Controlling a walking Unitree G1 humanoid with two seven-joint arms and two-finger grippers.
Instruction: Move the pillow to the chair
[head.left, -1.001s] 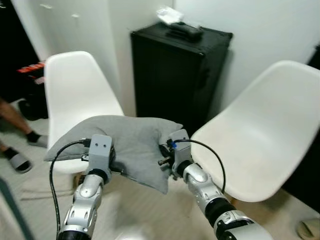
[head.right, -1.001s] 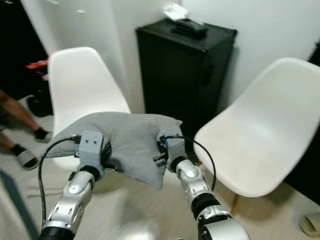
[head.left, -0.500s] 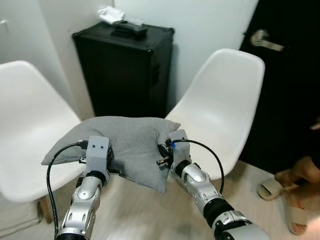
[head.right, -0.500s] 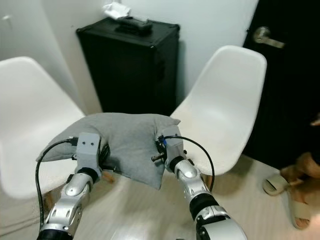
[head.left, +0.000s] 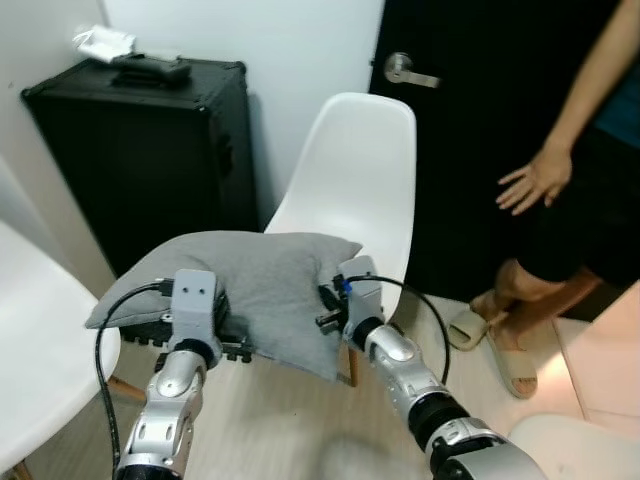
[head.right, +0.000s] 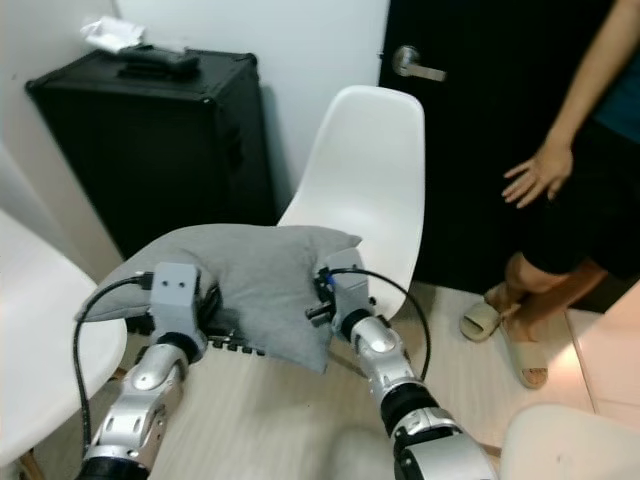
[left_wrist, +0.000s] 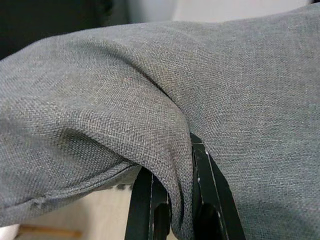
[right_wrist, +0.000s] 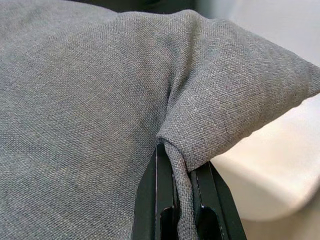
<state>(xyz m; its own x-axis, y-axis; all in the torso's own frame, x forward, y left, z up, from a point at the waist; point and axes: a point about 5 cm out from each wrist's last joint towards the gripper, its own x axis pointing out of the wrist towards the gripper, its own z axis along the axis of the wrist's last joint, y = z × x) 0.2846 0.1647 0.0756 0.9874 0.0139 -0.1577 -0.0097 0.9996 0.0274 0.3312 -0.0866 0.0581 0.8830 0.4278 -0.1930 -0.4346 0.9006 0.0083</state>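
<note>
Setting: room in a home, likely entry or spare rm. Evidence: white moulded chair (head.left: 355, 190) w/ wooden legs, a second white chair (head.left: 40, 350) at the robot's left, black hard case (head.left: 140, 150) against white wall (head.left: 310, 40), dark door (head.left: 470, 130) w/ lever handle (head.left: 405, 70), pale wood-look floor (head.left: 290, 430). Person (head.left: 560, 200) standing by door in slippers (head.left: 515, 365).

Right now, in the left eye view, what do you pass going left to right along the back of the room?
Black case → white chair → door handle → person's hand.
</note>
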